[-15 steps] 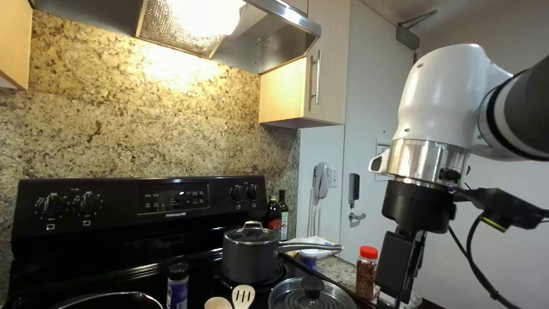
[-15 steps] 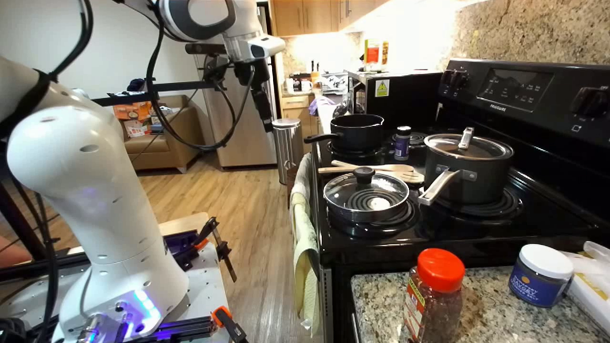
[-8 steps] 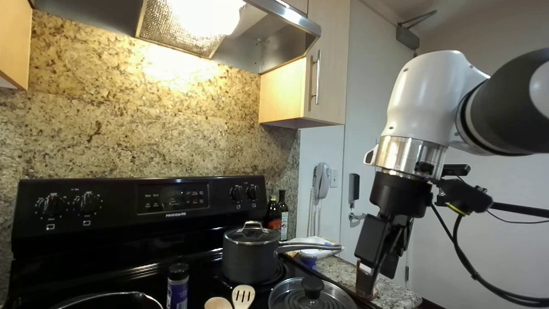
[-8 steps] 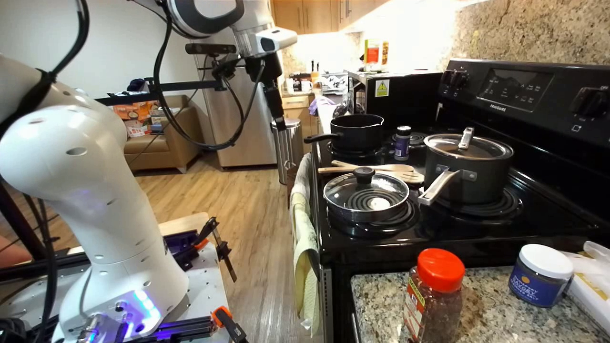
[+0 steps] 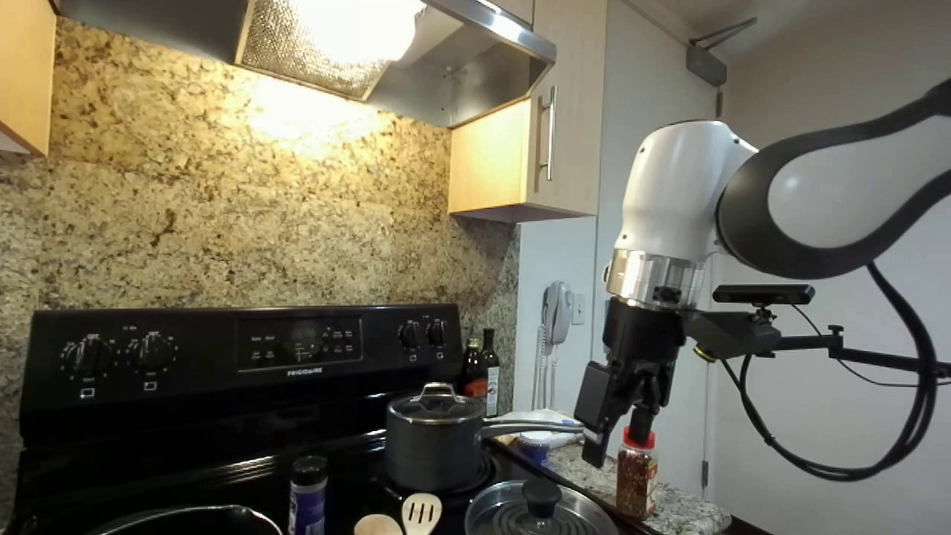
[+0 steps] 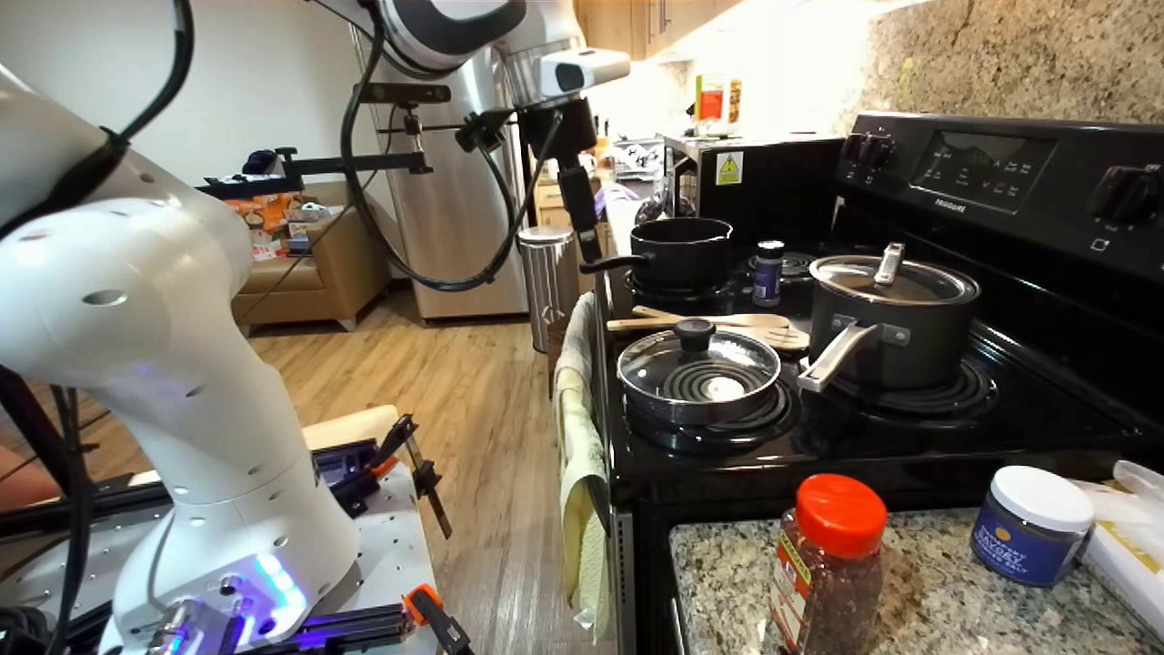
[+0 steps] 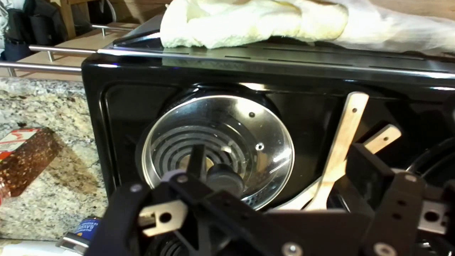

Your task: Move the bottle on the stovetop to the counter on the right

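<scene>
Progress: transfer not begun. In an exterior view the bottle [image 6: 767, 275] stood upright on the stovetop [image 6: 909, 446], between the saucepan [image 6: 681, 257] and the pot [image 6: 909, 327], at about 10 o'clock from the latter. Left to do, all of it: reach, grasp, lift, carry and set down on the counter [image 6: 727, 582], which lay at 6 o'clock from the bottle in the same view. Judged stage: early approach. Gripper [image 5: 617, 440]: released, spread wide, nothing held, hanging well apart from the bottle, which was at about 9 o'clock from it in an exterior view. It overlapped the jar [image 5: 637, 487] there; the wrist view put the jar well off at 9 o'clock, so taken as line of sight. No contact noted; the lid [image 7: 227, 137] showed beneath it. Bottle not found in the wrist view.
</scene>
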Robot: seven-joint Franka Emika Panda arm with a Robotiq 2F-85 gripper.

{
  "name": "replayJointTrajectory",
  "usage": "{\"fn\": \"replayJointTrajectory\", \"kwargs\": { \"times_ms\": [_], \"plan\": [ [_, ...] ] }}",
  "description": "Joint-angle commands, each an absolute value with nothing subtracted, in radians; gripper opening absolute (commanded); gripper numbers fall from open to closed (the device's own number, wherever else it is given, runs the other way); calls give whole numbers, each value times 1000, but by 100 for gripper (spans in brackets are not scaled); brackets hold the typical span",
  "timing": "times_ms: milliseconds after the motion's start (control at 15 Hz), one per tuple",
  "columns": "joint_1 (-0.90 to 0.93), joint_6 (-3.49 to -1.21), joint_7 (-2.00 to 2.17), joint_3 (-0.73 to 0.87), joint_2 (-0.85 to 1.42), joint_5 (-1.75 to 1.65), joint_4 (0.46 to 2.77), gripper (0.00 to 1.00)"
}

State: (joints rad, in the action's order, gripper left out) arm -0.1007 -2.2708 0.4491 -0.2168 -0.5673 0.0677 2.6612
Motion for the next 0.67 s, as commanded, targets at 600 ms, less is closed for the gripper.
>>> {"fn": "replayJointTrajectory", "kwargs": {
  "times_ms": [600],
  "plan": [
    [-130,-2460,461,-112,-265,-37,2537,100]
  ]
}}
